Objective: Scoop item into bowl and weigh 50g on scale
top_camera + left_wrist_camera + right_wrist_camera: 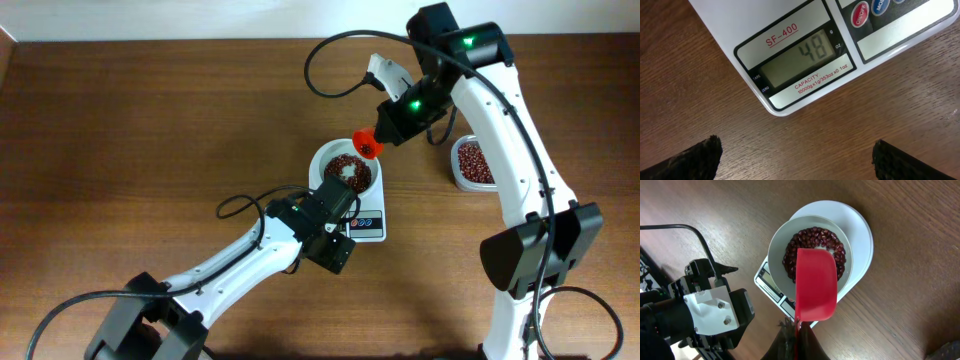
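White scale bears the bowl (776, 247) beneath right gripper (796, 330)'s scoop (815, 290)

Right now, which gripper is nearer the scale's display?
Left. The left gripper hovers open just in front of the display. The right gripper holds the scoop over the bowl, on the display's far side.

One scale (860, 235), one white bowl (776, 250), one red scoop (815, 285), one clear tub (455, 168). Two heaps of beans (815, 236). One left gripper (800, 160), one right gripper (796, 332).
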Robot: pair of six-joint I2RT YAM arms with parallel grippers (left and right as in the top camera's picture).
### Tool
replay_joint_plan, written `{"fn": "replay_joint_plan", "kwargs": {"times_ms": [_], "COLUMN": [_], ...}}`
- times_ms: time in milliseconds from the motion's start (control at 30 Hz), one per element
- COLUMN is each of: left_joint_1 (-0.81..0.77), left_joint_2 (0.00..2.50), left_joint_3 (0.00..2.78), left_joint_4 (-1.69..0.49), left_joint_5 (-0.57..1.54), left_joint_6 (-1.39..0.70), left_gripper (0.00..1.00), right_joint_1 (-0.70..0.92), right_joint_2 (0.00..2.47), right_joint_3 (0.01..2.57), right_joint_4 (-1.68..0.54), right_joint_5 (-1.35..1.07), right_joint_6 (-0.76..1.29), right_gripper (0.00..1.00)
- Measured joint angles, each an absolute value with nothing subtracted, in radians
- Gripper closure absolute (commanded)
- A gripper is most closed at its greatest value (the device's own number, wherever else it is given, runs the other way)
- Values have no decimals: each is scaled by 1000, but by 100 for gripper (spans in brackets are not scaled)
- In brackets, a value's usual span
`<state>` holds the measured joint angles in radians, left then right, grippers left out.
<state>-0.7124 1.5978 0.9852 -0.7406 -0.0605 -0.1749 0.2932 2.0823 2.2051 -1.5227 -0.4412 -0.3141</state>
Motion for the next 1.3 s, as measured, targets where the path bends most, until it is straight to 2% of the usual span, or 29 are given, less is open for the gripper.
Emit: {"fn": "replay_joint_plan", "kwargs": {"times_ms": [467,1033,1300], "left_joint_1": [-712,-712,-712], "left_joint_2": [1598,1598,1598], "left_joint_3": [985,985,985], "left_joint_4": [-741,-741,-741], "left_joint_5": [-61,-61,-61], "left_joint_6": [-175,-175,-175], "left_gripper": [1,1,1], "right_joint_1": [307,524,542], "right_joint_2": [2082,2082,2082], "right_joint_3": [2226,2285,2285], "right_joint_4": [-1515,-1526,-1526], "right_joint_5": [-369,-39,56], "right_joint_6": [-313,-313,-289], "right_gripper": [96,96,96]}}
